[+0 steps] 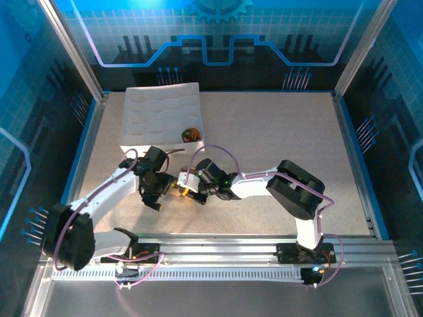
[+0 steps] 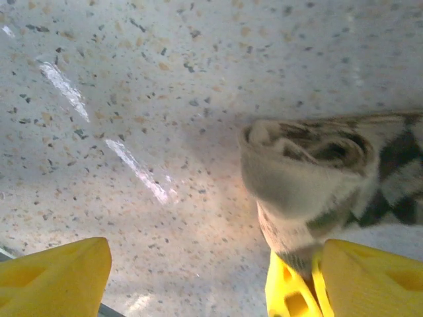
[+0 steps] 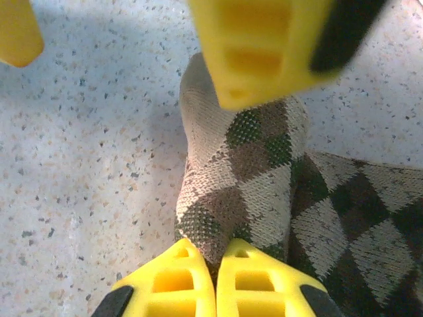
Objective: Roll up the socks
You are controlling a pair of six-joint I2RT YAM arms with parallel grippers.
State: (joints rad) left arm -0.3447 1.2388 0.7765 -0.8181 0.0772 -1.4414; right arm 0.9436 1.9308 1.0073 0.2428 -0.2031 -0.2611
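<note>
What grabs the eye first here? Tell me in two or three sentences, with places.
Left of the table's centre, toward the front, both arms meet over the argyle sock. The right end effector is shut on its fabric, and the left end effector is open with the sock's rolled end between its fingers. Further back on the left, a small dark-and-orange bundle, probably the other sock, sits in the near right corner of the white tray.

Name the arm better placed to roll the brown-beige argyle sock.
Right, probably. The right gripper is shut on the brown-beige argyle knit sock, while the left gripper is open, one finger at the sock's rolled end.
</note>
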